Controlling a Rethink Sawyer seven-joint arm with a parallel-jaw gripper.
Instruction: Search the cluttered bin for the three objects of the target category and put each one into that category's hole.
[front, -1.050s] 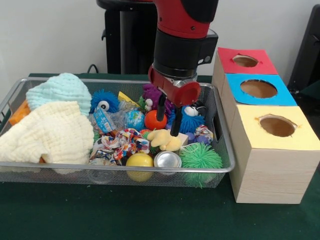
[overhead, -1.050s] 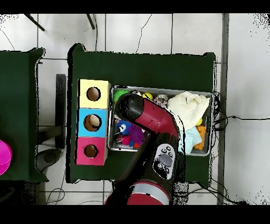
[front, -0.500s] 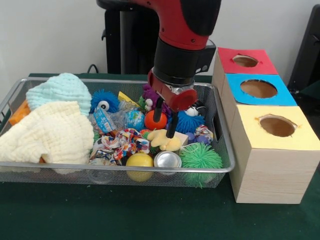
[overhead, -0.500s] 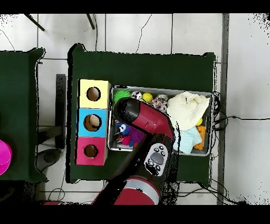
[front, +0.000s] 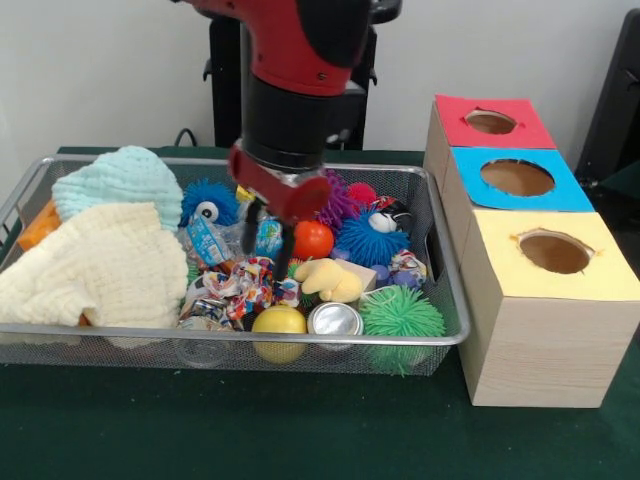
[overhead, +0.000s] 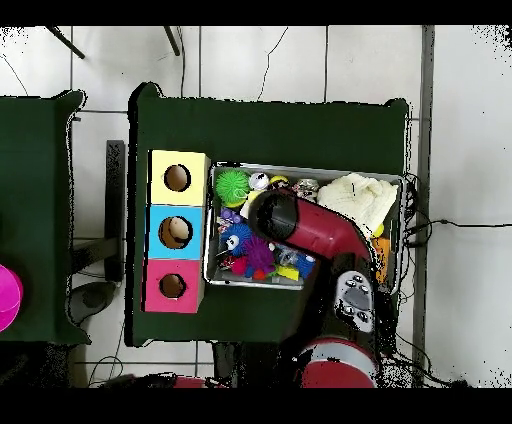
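The wire mesh bin (front: 440, 262) is sitting packed edge to edge, leaving no bare floor for descent. The red and black arm (front: 295, 90) is occupying the space above the bin's centre. At 9 o'clock, the cream folded towel (front: 95, 265) and pale blue knitted cloth (front: 118, 180) are piling high. At 3 o'clock, the three-holed wooden box (front: 540, 300) is walling that side.

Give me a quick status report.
Pincer open, empty, over bin centre. Orange ball beside it. Holes unblocked.
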